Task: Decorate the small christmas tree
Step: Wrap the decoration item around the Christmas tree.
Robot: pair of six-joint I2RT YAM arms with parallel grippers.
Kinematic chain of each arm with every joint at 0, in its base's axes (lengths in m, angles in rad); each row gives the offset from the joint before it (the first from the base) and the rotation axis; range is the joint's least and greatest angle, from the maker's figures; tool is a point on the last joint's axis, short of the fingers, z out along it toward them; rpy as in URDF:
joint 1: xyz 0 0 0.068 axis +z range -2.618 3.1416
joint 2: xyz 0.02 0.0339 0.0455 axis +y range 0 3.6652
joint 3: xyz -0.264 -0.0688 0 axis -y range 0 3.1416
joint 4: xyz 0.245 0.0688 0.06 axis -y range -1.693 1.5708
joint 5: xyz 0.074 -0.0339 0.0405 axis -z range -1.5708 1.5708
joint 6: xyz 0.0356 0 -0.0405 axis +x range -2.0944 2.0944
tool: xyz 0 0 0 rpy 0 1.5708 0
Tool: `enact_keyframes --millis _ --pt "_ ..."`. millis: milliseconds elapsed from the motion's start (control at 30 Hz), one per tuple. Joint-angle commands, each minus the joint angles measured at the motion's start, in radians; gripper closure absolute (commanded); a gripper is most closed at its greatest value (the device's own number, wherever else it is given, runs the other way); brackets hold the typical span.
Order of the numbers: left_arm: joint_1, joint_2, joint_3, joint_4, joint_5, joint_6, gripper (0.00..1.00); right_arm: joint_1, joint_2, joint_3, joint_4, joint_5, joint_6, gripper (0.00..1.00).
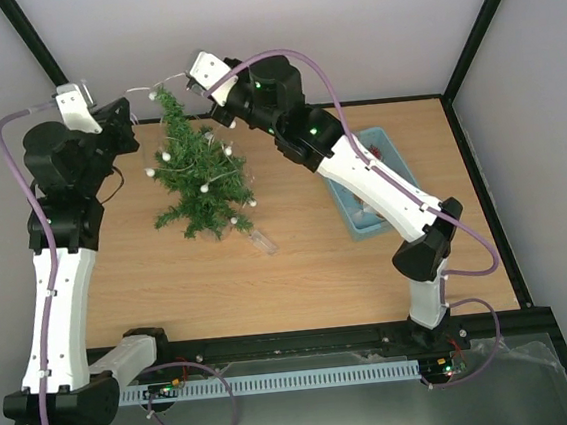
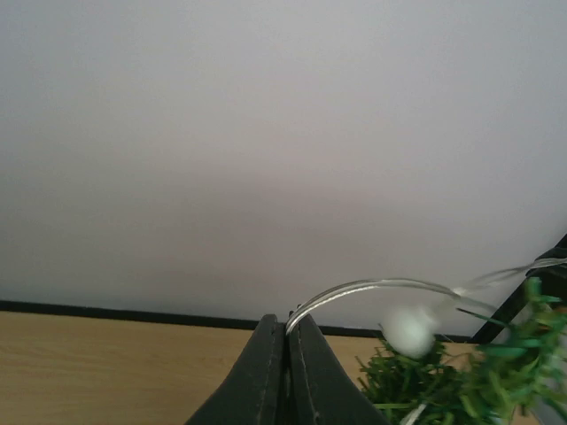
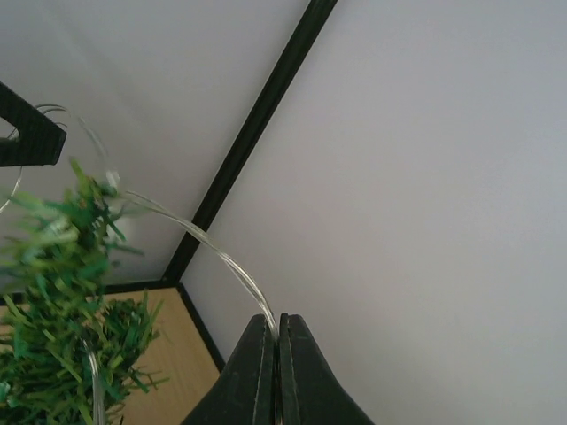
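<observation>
Upper left of overhead view: left gripper (image 2: 286,329) was pinched tight on light string (image 2: 372,285). Centre-left: small christmas tree (image 1: 200,180) stood upright on table (image 1: 299,271). White bulbs (image 1: 166,155) were looped round its branches, so wrapping looked well under way. Span over treetop arched between both tools, not yet laid. Right of treetop: right gripper (image 3: 277,323) was clenched on same string. Far right: blue tray (image 1: 383,148), contents unclear.

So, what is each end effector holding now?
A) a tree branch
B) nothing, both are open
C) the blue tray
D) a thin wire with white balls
D: the left end effector and the right end effector are each shut on the thin wire, which arcs over to the small christmas tree.
</observation>
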Motion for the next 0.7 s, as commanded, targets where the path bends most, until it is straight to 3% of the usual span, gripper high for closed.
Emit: enact_keyframes --millis 0,467,667 --pt "0.017 0.040 0.017 -0.034 0.013 -0.007 0.98 -0.010 0.016 0.034 -0.047 0.045 0.080 0.98" --pt "0.045 0.092 0.009 -0.192 0.074 -0.037 0.98 -0.020 0.028 0.025 -0.264 0.192 0.173 0.98" --pt "0.059 0.124 0.031 -0.251 0.140 -0.035 0.95 -0.030 -0.012 -0.062 -0.359 0.258 0.223 0.98"
